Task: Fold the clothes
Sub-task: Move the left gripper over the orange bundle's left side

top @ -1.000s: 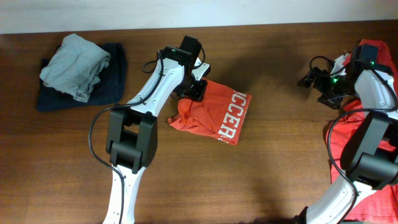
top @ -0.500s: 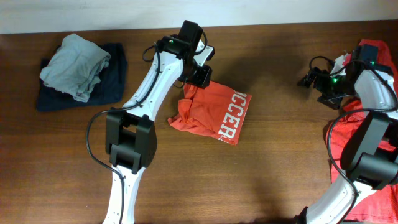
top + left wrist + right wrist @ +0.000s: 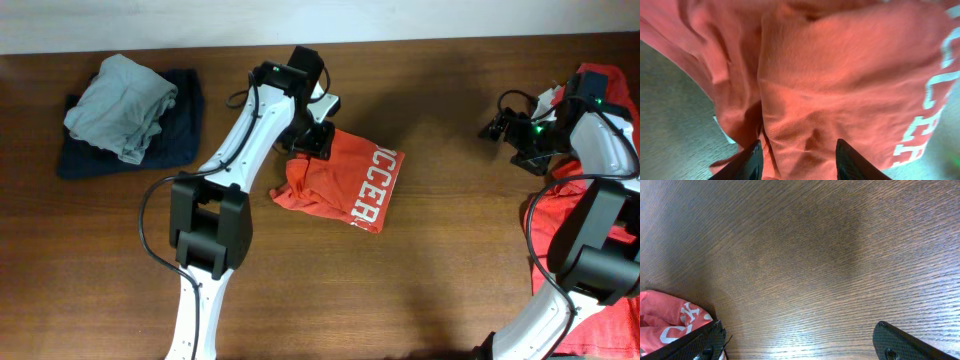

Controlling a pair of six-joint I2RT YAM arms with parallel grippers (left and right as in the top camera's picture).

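Note:
A folded orange-red T-shirt (image 3: 345,182) with white lettering lies at the middle of the wooden table; it fills the left wrist view (image 3: 840,75). My left gripper (image 3: 312,140) hovers at its far left corner, open, the fingers (image 3: 797,160) above the cloth without touching it. My right gripper (image 3: 498,127) is open and empty over bare wood at the far right (image 3: 800,345). More red clothes (image 3: 600,270) lie at the table's right edge, and a bit of red cloth (image 3: 670,325) shows in the right wrist view.
A stack of folded clothes, a grey-green one (image 3: 120,105) on a navy one (image 3: 180,135), lies at the far left. The table's far edge meets a white wall (image 3: 400,20).
My left gripper rose off the shirt's far corner half a second ago and has come partway back down and slightly left above it. The right arm has not moved.

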